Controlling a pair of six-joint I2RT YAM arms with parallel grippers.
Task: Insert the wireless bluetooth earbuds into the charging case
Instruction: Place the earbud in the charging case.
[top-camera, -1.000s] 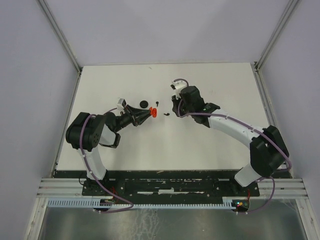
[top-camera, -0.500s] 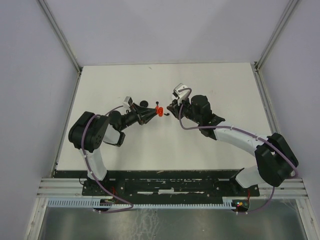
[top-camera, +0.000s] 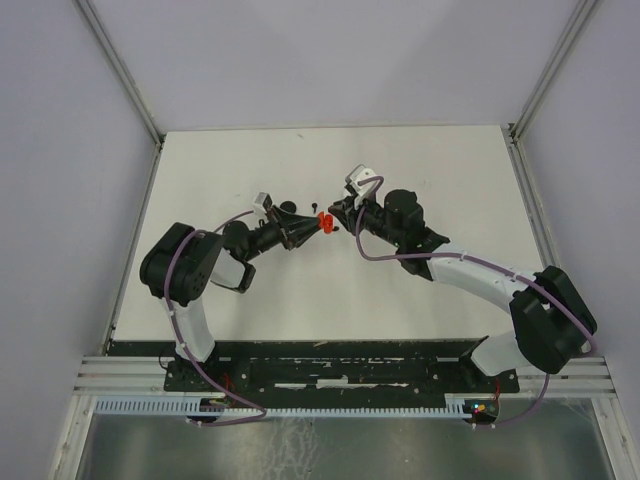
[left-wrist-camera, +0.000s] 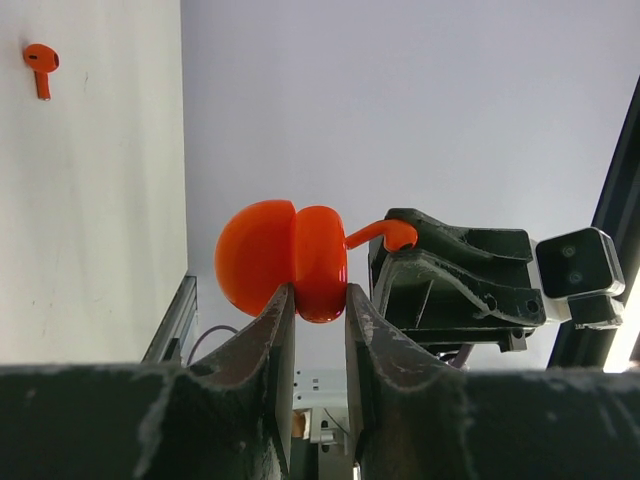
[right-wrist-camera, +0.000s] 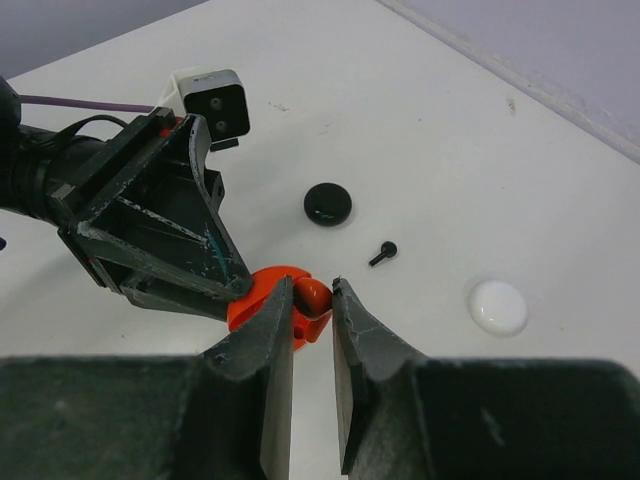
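Observation:
My left gripper (left-wrist-camera: 318, 295) is shut on a round red charging case (left-wrist-camera: 285, 260), held up above the table with its two halves apart. My right gripper (right-wrist-camera: 312, 285) is shut on a red earbud (right-wrist-camera: 312, 297) and holds it against the case (right-wrist-camera: 262, 295). In the left wrist view the earbud's stem (left-wrist-camera: 380, 233) sticks out from the right gripper's fingers (left-wrist-camera: 450, 280) toward the case. In the top view the two grippers meet at the case (top-camera: 324, 222) over the table's middle. A second red earbud (left-wrist-camera: 40, 65) lies on the table.
A black round case (right-wrist-camera: 328, 204), a tiny black earbud (right-wrist-camera: 382, 254) and a white round case (right-wrist-camera: 498, 306) lie on the white table beyond the grippers. The left gripper's body (right-wrist-camera: 150, 230) is close in front of my right fingers.
The left gripper has carried the red case up and to the right. The right gripper has swung left to meet it, and the earbud now sits at the case.

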